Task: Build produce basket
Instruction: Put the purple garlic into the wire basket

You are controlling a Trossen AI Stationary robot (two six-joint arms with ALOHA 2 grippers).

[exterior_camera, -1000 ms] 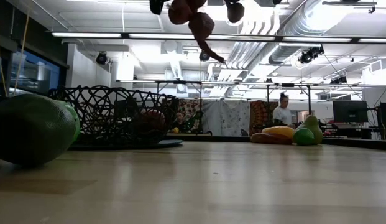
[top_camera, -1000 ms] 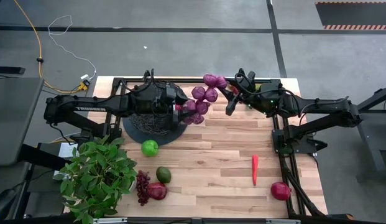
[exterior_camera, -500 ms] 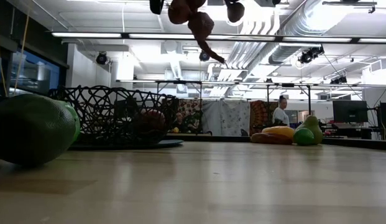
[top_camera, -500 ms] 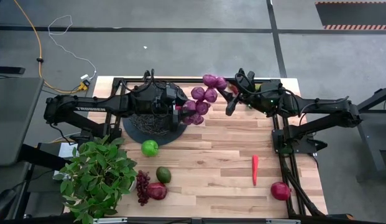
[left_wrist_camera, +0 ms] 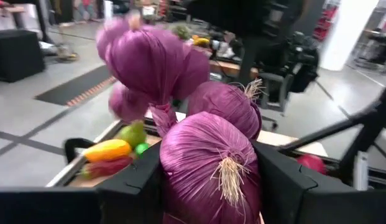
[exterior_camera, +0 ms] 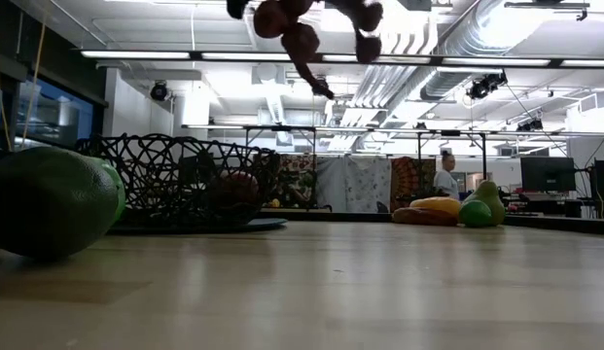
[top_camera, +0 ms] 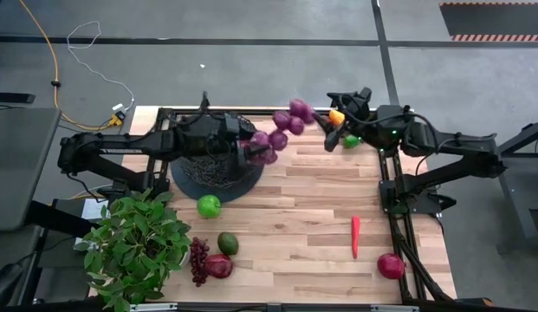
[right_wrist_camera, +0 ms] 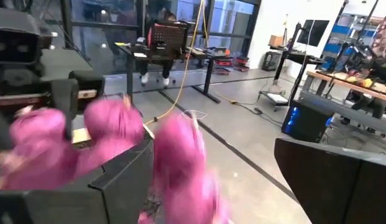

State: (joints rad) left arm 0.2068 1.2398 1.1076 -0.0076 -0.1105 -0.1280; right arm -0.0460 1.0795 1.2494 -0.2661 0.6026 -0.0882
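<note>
High view: purple bunch [top_camera: 275,139] held aloft by left gripper [top_camera: 249,151], just off the basket's [top_camera: 186,175] rim.
Left gripper clamped the bunch's lower bulbs; its string ran up and away toward the right gripper [top_camera: 339,128]. Right gripper stood open at the bunch's far end. Basket lay directly beneath and behind the left gripper, so the left arm was nearer. Remaining produce, including apple [top_camera: 209,206] and chili [top_camera: 355,237], lay on the surface [top_camera: 294,225].
</note>
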